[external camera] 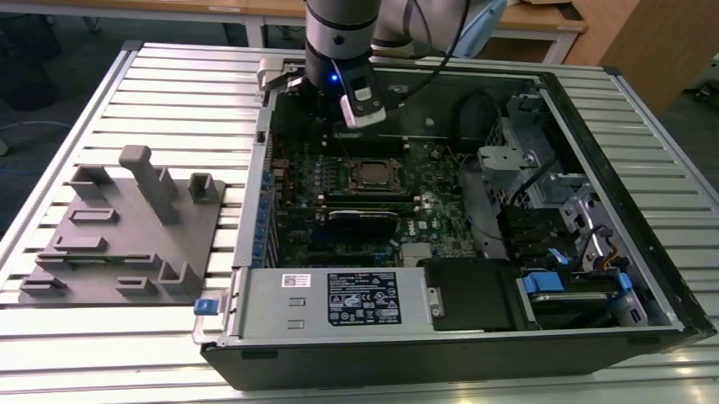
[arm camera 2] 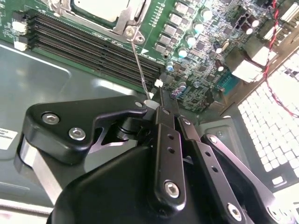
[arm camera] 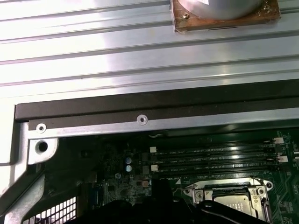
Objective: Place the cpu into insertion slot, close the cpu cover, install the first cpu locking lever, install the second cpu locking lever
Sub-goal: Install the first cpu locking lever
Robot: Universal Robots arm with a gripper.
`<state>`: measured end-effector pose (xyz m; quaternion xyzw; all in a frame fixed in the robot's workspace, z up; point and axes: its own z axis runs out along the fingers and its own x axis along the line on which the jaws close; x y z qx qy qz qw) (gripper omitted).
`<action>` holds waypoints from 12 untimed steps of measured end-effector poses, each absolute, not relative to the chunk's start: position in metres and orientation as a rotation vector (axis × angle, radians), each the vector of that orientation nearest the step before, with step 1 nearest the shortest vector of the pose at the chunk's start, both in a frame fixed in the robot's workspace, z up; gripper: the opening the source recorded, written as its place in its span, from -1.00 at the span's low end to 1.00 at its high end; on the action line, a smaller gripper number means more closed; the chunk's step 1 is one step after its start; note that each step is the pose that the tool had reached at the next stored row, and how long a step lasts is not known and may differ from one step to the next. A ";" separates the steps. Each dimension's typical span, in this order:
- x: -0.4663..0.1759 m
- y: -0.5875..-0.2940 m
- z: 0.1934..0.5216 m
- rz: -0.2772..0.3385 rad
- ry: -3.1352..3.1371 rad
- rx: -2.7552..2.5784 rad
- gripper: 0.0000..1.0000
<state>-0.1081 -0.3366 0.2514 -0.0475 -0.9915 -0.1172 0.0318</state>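
- One end effector, on a single arm: its black fingers stand together at the tips.
- One thin wire locking lever runs from the socket corner straight to those tips. Whether it is pinched or only touched, I cannot tell.
- One cpu, silvery-topped, lies in the insertion slot just beyond the end effector.
- One cpu cover is folded down around the chip as a metal frame.
- Four long black memory slots lie between the end effector and the slot.
- One open computer case stands on the slatted tabletop. It holds the green motherboard, directly beneath the end effector.
- One power supply sits at the case's end well apart from the end effector. It carries a printed label whose writing cannot be made out.
- One grey fixture block stands outside the case, well apart from the end effector.
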 end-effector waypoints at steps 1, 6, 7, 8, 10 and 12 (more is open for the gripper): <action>-0.107 -0.337 0.251 -0.361 -3.053 -0.146 -0.80; -0.095 -0.337 0.251 -0.361 -3.053 -0.146 -0.80; -0.092 -0.337 0.251 -0.361 -3.053 -0.146 -0.80; -0.089 -0.337 0.251 -0.361 -3.053 -0.146 -0.80; -0.084 -0.337 0.251 -0.361 -3.053 -0.146 -0.80; -0.078 -0.337 0.251 -0.361 -3.053 -0.146 -0.80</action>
